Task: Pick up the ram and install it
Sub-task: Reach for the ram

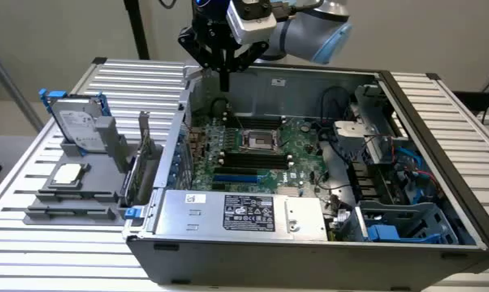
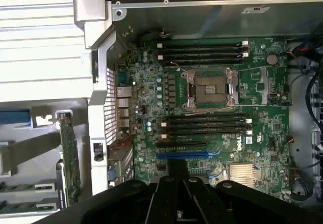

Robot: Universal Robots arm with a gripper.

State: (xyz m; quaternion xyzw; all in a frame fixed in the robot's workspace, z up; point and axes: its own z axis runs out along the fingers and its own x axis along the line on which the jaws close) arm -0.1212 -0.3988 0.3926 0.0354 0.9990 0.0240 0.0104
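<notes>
Shut, empty gripper [image 1: 225, 86] hanging over the open computer case [image 1: 309, 263].
The fingers are pressed together with nothing between them, above the case's far wall and the motherboard [image 1: 297, 137] edge inside it. The ram seems to be the thin greenish strip [image 2: 28, 187] lying in the gray holder [image 1: 33, 214] outside the case, though I cannot be sure. It lies past the upright expansion card [image 1: 144, 152] that stands against the case's side. A hard drive [image 1: 76, 125] and a processor chip [image 1: 69, 174] sit in that same holder.

Robotics lab: open PC case [image 1: 309, 263] on slatted alu bench [image 1: 451, 106], robot arm [image 1: 314, 29]
</notes>
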